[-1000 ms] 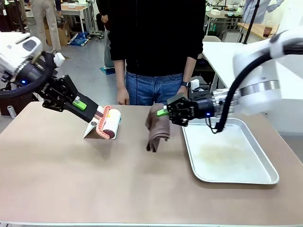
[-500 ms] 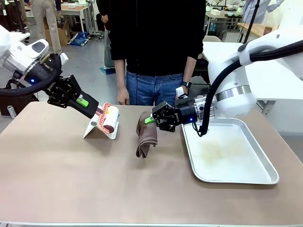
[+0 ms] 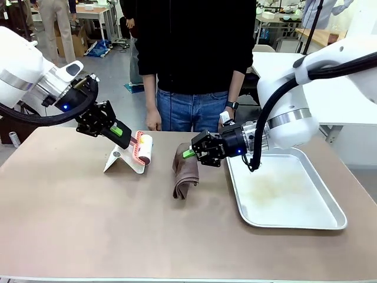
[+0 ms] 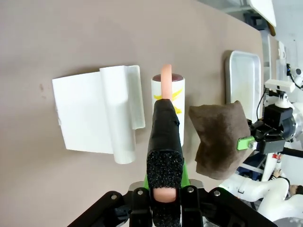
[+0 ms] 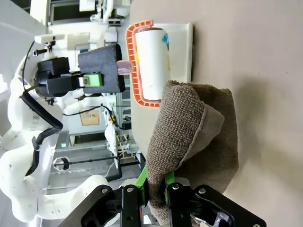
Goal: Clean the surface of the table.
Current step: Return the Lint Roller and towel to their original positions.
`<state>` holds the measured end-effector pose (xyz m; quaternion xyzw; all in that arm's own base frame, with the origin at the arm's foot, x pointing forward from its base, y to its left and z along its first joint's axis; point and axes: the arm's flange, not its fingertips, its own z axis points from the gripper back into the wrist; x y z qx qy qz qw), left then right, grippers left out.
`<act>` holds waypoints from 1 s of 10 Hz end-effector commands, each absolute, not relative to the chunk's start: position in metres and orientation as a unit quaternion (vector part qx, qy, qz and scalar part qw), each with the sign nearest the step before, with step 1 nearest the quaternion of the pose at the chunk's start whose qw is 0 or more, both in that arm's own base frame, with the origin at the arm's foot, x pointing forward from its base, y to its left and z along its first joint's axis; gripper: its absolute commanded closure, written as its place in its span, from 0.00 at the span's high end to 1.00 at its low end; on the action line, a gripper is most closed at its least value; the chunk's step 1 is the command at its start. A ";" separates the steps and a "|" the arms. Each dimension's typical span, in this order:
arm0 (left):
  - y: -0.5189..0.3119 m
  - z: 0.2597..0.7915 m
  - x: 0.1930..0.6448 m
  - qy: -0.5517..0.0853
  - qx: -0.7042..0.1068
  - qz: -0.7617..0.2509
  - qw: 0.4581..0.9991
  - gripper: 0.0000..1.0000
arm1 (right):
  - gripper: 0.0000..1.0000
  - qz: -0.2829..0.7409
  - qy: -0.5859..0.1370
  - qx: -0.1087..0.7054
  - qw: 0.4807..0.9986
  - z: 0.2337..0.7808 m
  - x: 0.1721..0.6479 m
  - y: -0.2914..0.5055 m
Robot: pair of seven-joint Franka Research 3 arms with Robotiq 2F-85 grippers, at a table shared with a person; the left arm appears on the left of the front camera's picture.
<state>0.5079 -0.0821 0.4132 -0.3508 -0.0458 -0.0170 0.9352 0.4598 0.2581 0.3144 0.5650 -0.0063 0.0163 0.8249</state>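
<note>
On the left, I am watching my left pincer [image 3: 125,133] clamping the pink handle of the white lint roller [image 3: 144,149], which has come down a little since a second ago and is now right by its white plastic stand [image 3: 122,161] at the far left-centre of the surface. In the left wrist view the pincer [image 4: 164,187] is closed tight on that handle, with the roller [image 4: 168,106] lying beside the stand [image 4: 97,113]. That tells me, I judge, the roller is being readied for a pass.

Moving right, my right pincer [image 3: 189,153] is gripping the folded brown terry cloth [image 3: 184,171], and it has swung left, away from the silver metal tray [image 3: 294,221], so the cloth is now trailing onto the middle of the surface.

The wide taupe-brown matte table [image 3: 88,230] is spreading across the whole near view, looking smooth and free of obvious marks; a person [image 3: 194,59] is standing at its far edge.
</note>
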 end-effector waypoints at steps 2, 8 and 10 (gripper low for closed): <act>-0.077 0.417 0.518 -0.021 -0.335 -0.001 0.942 0.22 | 0.12 -0.002 -0.015 0.565 0.825 0.317 0.466 0.260; -0.077 0.408 0.520 -0.019 -0.334 -0.006 0.942 0.22 | 0.12 0.036 -0.009 0.593 0.804 0.315 0.467 0.269; -0.080 0.406 0.520 -0.016 -0.329 -0.005 0.944 0.22 | 0.12 0.026 -0.003 0.588 0.809 0.310 0.471 0.271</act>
